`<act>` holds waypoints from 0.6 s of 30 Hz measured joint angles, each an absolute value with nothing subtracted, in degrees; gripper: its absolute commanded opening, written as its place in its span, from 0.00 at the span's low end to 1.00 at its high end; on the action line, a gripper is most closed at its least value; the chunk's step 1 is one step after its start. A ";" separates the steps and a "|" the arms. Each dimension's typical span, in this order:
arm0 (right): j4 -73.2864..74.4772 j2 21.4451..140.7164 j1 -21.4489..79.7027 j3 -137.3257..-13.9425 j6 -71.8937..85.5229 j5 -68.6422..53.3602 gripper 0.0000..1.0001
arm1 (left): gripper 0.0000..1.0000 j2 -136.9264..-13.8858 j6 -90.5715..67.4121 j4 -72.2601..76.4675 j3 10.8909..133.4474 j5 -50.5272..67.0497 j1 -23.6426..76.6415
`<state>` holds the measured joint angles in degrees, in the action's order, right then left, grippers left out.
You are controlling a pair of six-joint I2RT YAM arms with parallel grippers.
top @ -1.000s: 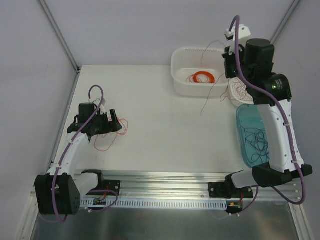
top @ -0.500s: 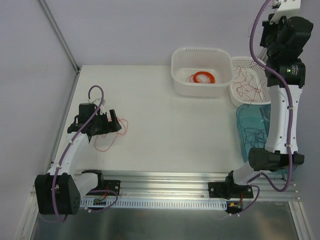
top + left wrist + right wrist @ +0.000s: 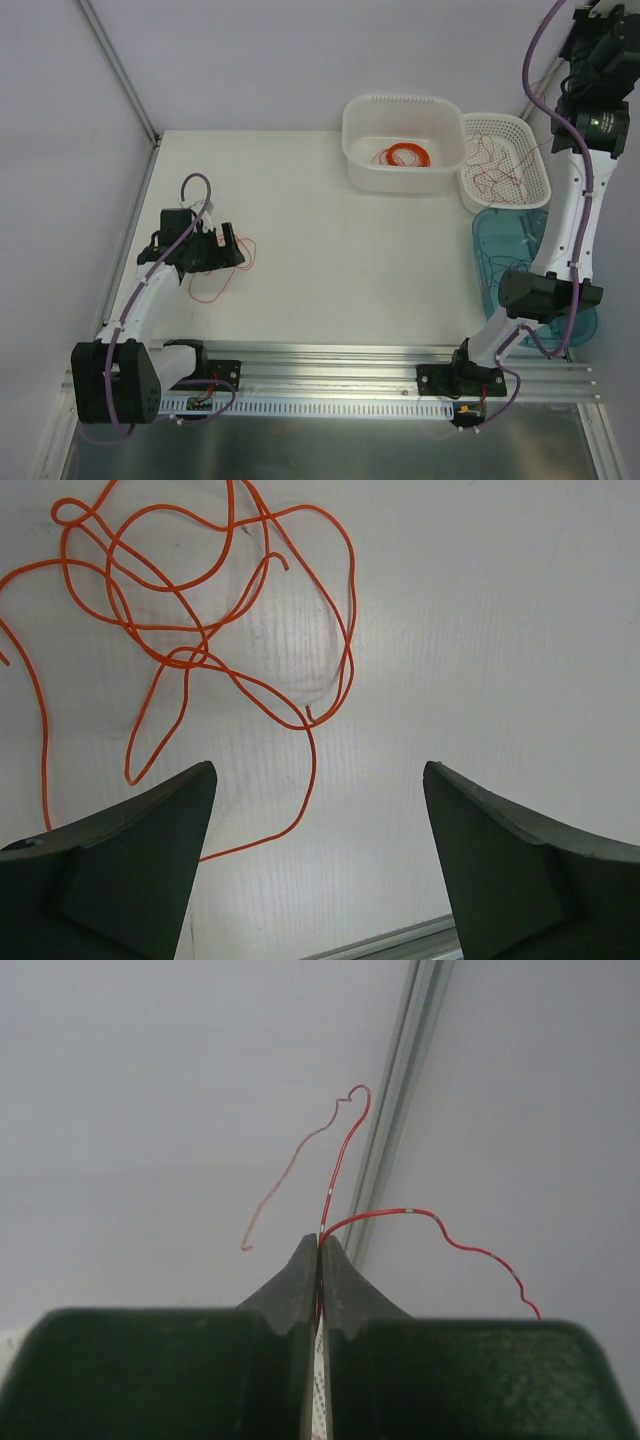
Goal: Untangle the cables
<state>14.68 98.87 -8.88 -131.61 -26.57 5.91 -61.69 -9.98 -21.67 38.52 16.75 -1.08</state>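
The left gripper (image 3: 320,770) held its jaws wide apart, with part of an orange wire on the worktop (image 3: 480,630) between them. At their 10 to 11 o'clock lay the orange wire (image 3: 190,630), a loose sprawl of overlapping loops flat on the surface. One tail ran from the sprawl down toward 6 o'clock, then bent off to 8 o'clock beside the left finger; whether it touched the finger I could not tell. From 12 round to 4 o'clock the surface lay open, and a strip of metal rail (image 3: 400,942) showed at 6 o'clock.

Seen from above, the sprawl sat at the worktop's 8 o'clock side, close to the left edge, with its long axis running roughly from 1 to 7 o'clock. Open white surface stretched from it toward the tub (image 3: 400,102) at 1 o'clock, which held a neat orange coil (image 3: 403,155).

The right gripper (image 3: 318,1243) had its jaws pinched tight on a red wire (image 3: 338,1160). From the tips the wire pointed up to 12 o'clock, curled over and trailed down to 10 o'clock. A second length arched out to 3 o'clock and fell toward 4 o'clock. Both hung in the air before a grey wall (image 3: 150,1080) and a metal corner post (image 3: 400,1090).

From above, the right arm reached high over the far right corner, above the basket (image 3: 505,120) of red wires (image 3: 500,165). The blue tray (image 3: 490,235) of dark wires (image 3: 497,270) lay at 4 o'clock, by the right edge.
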 measured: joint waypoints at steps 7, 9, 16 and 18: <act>6.50 99.59 -9.41 -136.11 -24.36 3.55 0.01 | 0.86 -63.00 -9.47 -21.67 38.52 17.61 -1.08; 4.14 100.25 -9.72 -136.90 -23.99 3.25 0.01 | 0.86 -63.11 -9.41 -21.67 38.52 17.61 -1.08; -0.64 104.36 -11.86 -134.28 -22.65 2.44 0.01 | 0.86 -63.37 -9.37 -21.65 38.46 17.58 -1.08; -0.95 106.34 -12.56 -132.03 -21.78 2.24 0.01 | 0.86 -63.37 -9.37 -21.67 38.37 17.58 -1.08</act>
